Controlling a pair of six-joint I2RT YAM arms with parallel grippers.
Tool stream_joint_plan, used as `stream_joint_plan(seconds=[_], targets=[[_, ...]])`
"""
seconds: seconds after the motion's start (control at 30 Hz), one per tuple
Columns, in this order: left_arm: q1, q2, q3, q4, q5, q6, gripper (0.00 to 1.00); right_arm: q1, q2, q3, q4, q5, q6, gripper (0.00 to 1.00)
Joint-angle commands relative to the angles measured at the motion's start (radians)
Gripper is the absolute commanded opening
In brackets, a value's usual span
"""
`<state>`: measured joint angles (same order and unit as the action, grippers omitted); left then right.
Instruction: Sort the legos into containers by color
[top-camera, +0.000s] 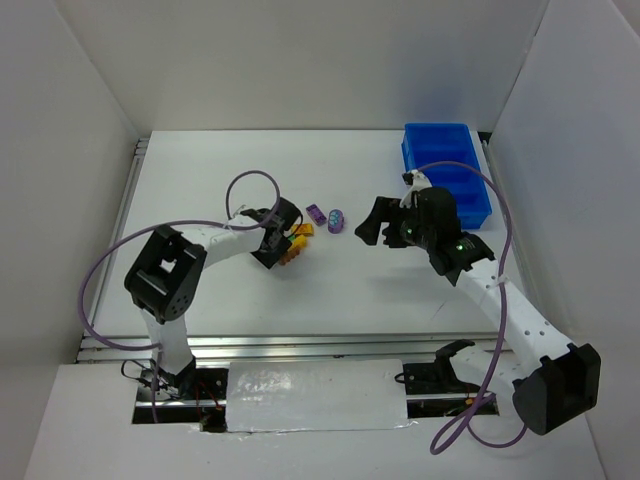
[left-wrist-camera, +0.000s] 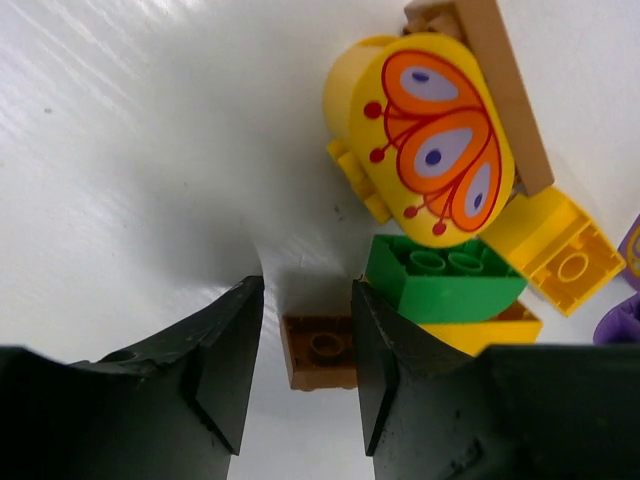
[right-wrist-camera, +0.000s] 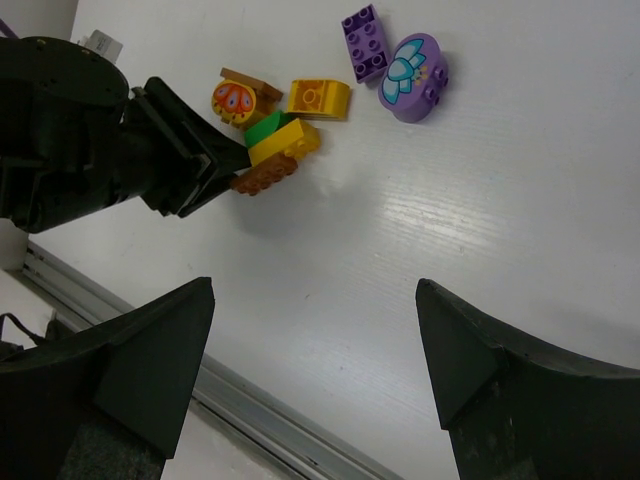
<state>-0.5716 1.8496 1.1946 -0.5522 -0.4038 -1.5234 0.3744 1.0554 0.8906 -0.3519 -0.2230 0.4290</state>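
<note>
1. The left gripper (left-wrist-camera: 307, 290) is reaching in from the left of the butterfly-printed yellow brick (left-wrist-camera: 430, 150), tips down at the white table (top-camera: 250, 160). Its jaws are standing partly spread, astride a small brown brick (left-wrist-camera: 322, 350).
2. That brown brick is lying flat, studs up, on the gripper's side of the butterfly brick. One finger (left-wrist-camera: 375, 340) is touching it, while a sliver of table is showing between it and the other finger.
3. The butterfly brick is lying on its side in a tight cluster. A tan plate (left-wrist-camera: 500, 80) is leaning against its far side. A green brick (left-wrist-camera: 445, 275) is sitting just beside it, resting on a yellow brick (left-wrist-camera: 480, 328).
4. A yellow-orange brick (left-wrist-camera: 555, 245) is lying hollow side up, touching the right of the butterfly brick.
5. Right of the butterfly brick and apart from the cluster, a purple brick (right-wrist-camera: 366, 40) and a rounded purple brick with a pale print (right-wrist-camera: 414, 78) are lying side by side.
6. The right gripper (top-camera: 372, 224) is hovering further right of the butterfly brick, beyond the purple pair, with its jaws spread wide and nothing between them.
7. The blue tray (top-camera: 437, 127) is sitting well to the right of the butterfly brick, toward the table's far corner, its row of compartments partly hidden behind the right arm.
</note>
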Motion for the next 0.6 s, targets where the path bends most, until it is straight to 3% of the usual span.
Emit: stream_joint_plan(seconds=[0.0,0.2,0.3,0.43,0.53,0.57], targets=[[-0.03,-0.026,-0.027,-0.026,0.031,-0.007,0.54,0.014,-0.02,0.002,0.03,-0.003,-0.015,0.89],[-0.048,-0.133,-0.049,-0.051,-0.036,0.029,0.65,0.018,-0.026,-0.001,0.027,0.004,-0.016,0.89],[-0.083,-0.207,-0.047,-0.055,-0.113,0.107,0.84,0.023,-0.025,0.001,0.025,0.008,-0.019,0.89],[-0.116,-0.286,-0.073,0.032,-0.159,0.31,0.93,0.023,-0.025,0.001,0.027,0.005,-0.021,0.89],[-0.117,-0.305,-0.124,0.282,-0.022,0.735,0.9,0.024,-0.02,0.002,0.031,0.004,-0.021,0.89],[-0.117,-0.299,-0.118,0.313,0.024,0.788,0.87,0.024,-0.017,0.004,0.03,0.002,-0.022,0.89]])
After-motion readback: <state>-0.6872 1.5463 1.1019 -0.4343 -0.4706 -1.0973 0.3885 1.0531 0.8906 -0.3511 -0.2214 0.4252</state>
